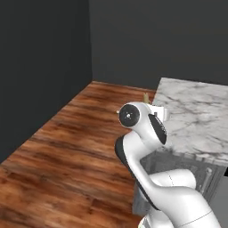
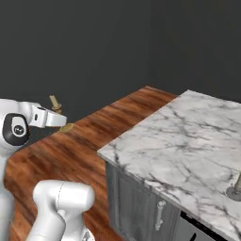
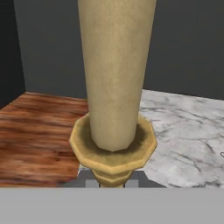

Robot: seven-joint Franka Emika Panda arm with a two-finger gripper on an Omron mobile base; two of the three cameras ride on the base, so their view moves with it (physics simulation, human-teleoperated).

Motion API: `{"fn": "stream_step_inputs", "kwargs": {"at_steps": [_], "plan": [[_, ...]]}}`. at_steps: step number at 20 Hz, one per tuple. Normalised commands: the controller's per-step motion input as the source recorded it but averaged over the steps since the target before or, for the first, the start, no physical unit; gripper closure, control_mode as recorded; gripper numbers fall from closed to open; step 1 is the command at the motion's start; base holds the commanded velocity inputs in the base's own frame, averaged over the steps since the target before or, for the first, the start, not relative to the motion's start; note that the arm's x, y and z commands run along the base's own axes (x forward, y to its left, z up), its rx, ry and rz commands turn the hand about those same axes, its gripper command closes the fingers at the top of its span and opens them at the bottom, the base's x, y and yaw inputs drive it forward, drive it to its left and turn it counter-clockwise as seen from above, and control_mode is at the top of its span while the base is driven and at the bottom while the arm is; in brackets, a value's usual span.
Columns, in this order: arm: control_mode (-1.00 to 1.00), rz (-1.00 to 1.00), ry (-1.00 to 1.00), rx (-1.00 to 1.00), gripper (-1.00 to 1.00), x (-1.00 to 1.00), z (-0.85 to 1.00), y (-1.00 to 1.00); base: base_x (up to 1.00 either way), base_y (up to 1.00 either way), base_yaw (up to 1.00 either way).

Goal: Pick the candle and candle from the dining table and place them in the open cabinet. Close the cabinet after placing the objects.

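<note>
Closest to the hand camera, the yellow taper candle (image 3: 116,74) stands in its gold candlestick (image 3: 113,151), pinched low on the stem by the claw (image 3: 111,183), whose tips are pressed against it. In the right base view it rides in the air beside the arm, over the wood floor (image 2: 89,136) and clear of the worktop (image 2: 188,141). Far along that marble slab, what looks like the second candle's grey base (image 2: 235,190) waits at the picture's edge. Judging from this, one candle is lifted; carrying it to the cabinet, fetching the second and closing the doors all remain.

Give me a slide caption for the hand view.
Gripper shut on the yellow taper candle, marble dining table behind.
</note>
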Motion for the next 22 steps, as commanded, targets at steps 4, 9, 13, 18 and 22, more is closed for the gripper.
{"fn": "stream_step_inputs", "kwargs": {"at_steps": [4, 9, 13, 18, 22], "plan": [[1.0, 0.0, 0.0, 0.0, 1.0, 0.0, 0.0, 0.0, -0.19, 0.47, 0.36], [1.0, 0.0, 0.0, 0.0, 1.0, 0.0, 0.0, 0.0, -0.14, 0.51, 0.37], [1.0, 0.0, 0.0, 0.0, 1.0, 0.0, 0.0, 0.0, 0.0, 0.82, 0.35], [1.0, 0.0, 0.0, 0.0, 1.0, 0.0, 0.0, 0.0, 0.05, 1.0, 0.29], [1.0, 0.0, 0.0, 0.0, 1.0, 0.0, 0.0, 0.0, 0.01, 1.0, 0.29]]}}
